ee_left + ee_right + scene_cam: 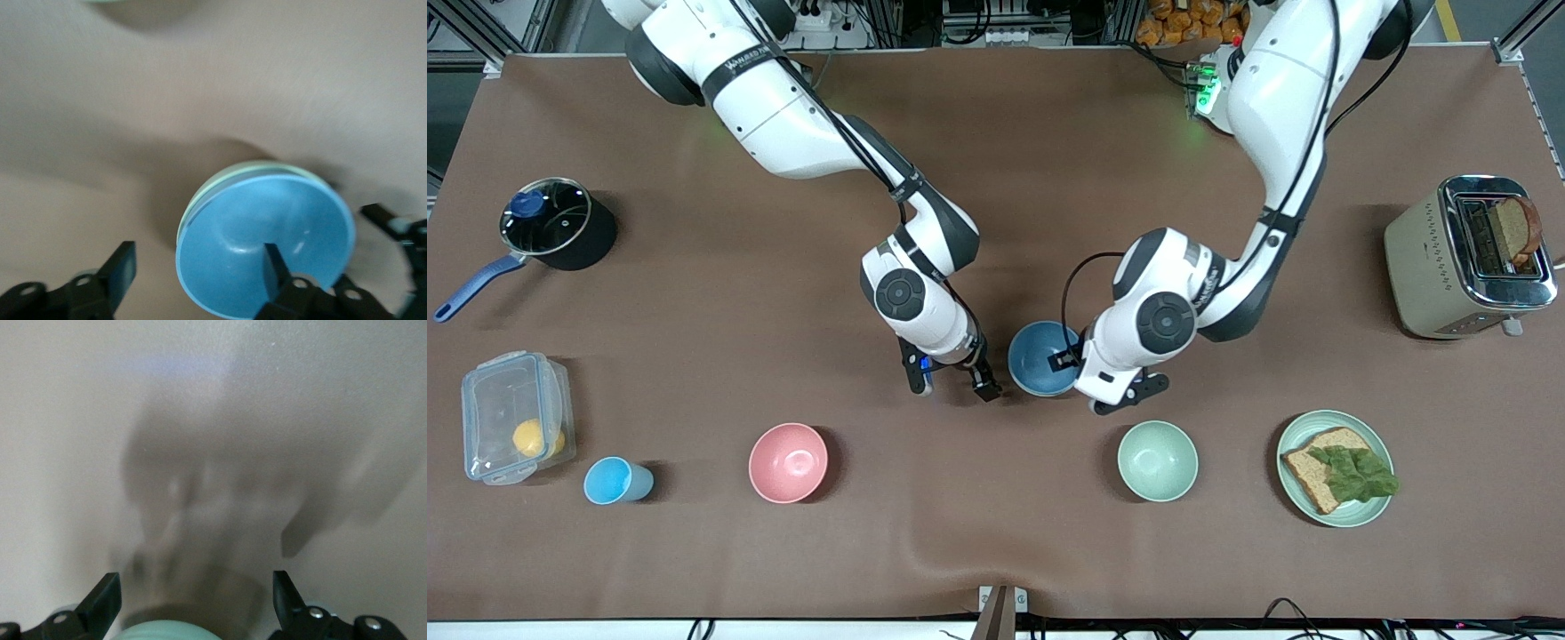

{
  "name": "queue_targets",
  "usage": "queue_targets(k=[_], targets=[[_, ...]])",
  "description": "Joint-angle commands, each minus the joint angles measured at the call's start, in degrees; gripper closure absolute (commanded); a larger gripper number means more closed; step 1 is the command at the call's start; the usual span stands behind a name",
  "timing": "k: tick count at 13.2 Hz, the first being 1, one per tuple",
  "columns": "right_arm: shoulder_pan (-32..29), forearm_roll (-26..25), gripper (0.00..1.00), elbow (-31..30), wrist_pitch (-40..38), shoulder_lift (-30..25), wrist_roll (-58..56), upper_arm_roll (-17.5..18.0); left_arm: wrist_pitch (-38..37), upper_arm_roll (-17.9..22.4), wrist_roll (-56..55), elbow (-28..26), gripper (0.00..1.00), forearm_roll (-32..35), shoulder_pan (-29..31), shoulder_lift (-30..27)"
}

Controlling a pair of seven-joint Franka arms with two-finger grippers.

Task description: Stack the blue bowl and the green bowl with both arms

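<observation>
Bowls sat stacked at mid-table: the blue bowl [1040, 357] rested inside the green bowl [267, 168], of which only a thin sage rim peeked out around the blue one in the left wrist view. And there was the release — the left gripper [1069, 363] hung right over that stack with its fingers [121, 268] spread wide, one on each side of the blue rim, gripping nothing. The right gripper [953, 384] was down low just beside the stack, toward the right arm's end of the table, its fingers [105, 595] also parted and empty, with the edge of a green bowl between them in its own wrist view. Nearer the front camera than the stack, a paler mint-green bowl [1158, 460] stood on its own, and beside it, toward the left arm's end, a green plate [1336, 480] carried bread and a lettuce leaf. A pink bowl [788, 462] sat nearer the camera as well, toward the right arm's end, with a small light-blue cup [617, 481] next along and a clear lidded box [516, 416] near that edge. Farther from the camera, a lidded pot with a blue handle [551, 227] stood at the right arm's end, and a toaster [1469, 256] holding a slice of bread stood at the left arm's end.
</observation>
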Motion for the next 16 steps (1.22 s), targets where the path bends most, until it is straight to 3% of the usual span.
queue_targets(k=[1, 4, 6, 10, 13, 16], targets=[[0.51, -0.12, 0.00, 1.47, 0.31, 0.97, 0.93, -0.15, -3.83, 0.78, -0.24, -1.54, 0.00, -0.34, 2.97, -8.70], [0.51, -0.29, 0.00, 1.47, 0.31, 0.97, 0.50, -0.15, -13.39, 0.60, 2.64, -1.63, 0.00, 11.31, 5.44, -16.79], [0.25, -2.13, 0.00, 1.47, -0.13, 0.71, -0.90, -0.15, -17.19, 0.69, 7.38, -1.63, 0.00, 15.12, 7.88, -21.19], [-2.21, -3.64, 0.00, 1.47, -4.59, -0.87, -7.75, 0.20, -20.79, -0.19, 21.17, -1.37, 0.00, 11.90, 17.19, -27.61], [-5.02, -3.37, 0.00, 1.47, -13.45, -3.59, -20.29, 0.64, -27.90, 2.00, 29.45, -1.81, 0.00, 9.16, 18.01, -31.84], [-12.20, -3.02, 0.00, 0.95, -25.58, -9.03, -37.49, 1.69, -29.16, 3.67, 35.33, -1.98, 0.00, 8.63, 19.06, -33.60]])
